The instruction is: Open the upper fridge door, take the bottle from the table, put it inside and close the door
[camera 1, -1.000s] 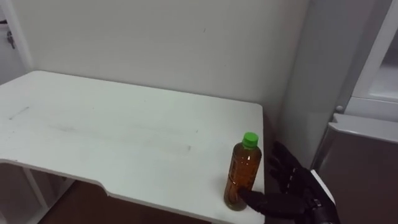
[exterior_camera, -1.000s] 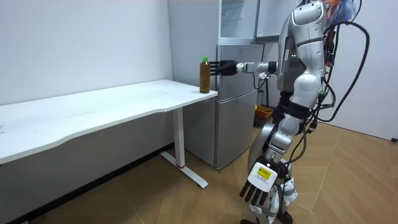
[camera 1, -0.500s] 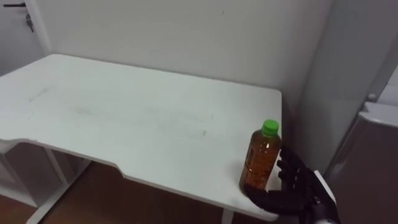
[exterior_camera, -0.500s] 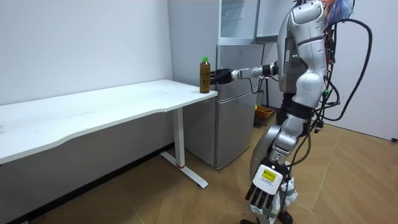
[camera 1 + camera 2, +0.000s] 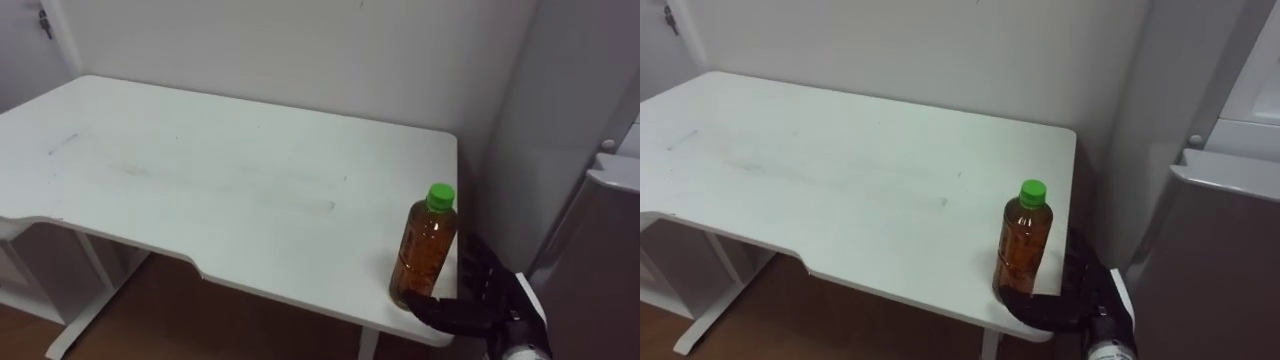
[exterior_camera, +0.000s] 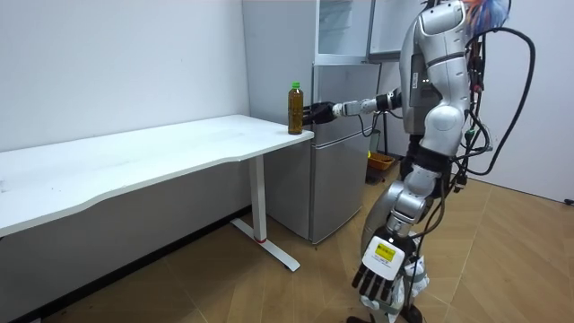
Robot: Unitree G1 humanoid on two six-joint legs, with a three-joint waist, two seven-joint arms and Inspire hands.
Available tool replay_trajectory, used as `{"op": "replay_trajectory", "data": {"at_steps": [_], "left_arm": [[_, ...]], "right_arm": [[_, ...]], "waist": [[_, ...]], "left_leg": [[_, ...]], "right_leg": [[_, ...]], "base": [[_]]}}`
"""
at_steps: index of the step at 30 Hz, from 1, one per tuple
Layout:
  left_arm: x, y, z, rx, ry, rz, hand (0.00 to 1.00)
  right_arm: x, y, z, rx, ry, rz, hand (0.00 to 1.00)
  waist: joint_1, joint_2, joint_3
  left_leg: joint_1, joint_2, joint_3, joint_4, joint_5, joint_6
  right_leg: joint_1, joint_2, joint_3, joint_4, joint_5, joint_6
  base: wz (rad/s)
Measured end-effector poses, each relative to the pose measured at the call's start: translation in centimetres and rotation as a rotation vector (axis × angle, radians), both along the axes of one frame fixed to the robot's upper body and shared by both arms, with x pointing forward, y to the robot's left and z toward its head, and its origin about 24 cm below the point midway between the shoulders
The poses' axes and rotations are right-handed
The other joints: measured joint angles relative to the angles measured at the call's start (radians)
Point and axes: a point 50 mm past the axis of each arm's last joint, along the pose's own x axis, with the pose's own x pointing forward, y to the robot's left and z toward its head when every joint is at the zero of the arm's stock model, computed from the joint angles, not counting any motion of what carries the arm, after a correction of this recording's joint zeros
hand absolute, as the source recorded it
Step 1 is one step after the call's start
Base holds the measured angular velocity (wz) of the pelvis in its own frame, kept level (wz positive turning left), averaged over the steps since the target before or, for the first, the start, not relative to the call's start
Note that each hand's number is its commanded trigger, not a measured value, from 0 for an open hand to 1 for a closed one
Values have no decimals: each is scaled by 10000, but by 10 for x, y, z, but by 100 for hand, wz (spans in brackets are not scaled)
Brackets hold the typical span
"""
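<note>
Bottle point(image 5: 424, 245) stands at the near right corner of the surface point(image 5: 200, 180), right robot hand point(image 5: 485, 305) cupping its foot, spread open, not clamped; a low nudge could tip it off the edge. Left robot hand point(image 6: 377, 274) hangs slack.

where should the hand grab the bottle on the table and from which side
Wrap the bottle round its amber body at mid-height, below the green cap, coming in from the robot's right. It stands upright near the right front corner of the table, its straight round side suits a sideways wrap, and the right hand is low beside its base on that side, open.
</note>
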Motion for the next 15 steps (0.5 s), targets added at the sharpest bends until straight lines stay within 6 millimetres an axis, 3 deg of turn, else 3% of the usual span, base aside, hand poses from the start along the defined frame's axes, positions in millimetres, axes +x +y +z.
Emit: {"op": "replay_trajectory", "data": {"at_steps": [3,5,15], "left_arm": [[1,0,0,1,-20,-5,0],[2,0,0,-4,-55,-15,0],[5,-2,0,-26,-79,-180,0]], "right_arm": [[2,1,2,32,-65,-66,0],[5,1,4,24,-91,-138,0],[5,-1,1,-9,22,-456,0]], "waist": [[9,0,2],[9,7,44],[28,53,56]], "left_leg": [[-58,0,18,-6,24,0],[-80,-5,19,-2,38,4],[-109,-88,-23,-13,51,26]], "right_leg": [[-116,-18,20,78,-5,-3],[-145,-34,11,114,-19,-8],[-150,-172,-207,148,-96,16]], "base": [[0],[0],[2]]}}
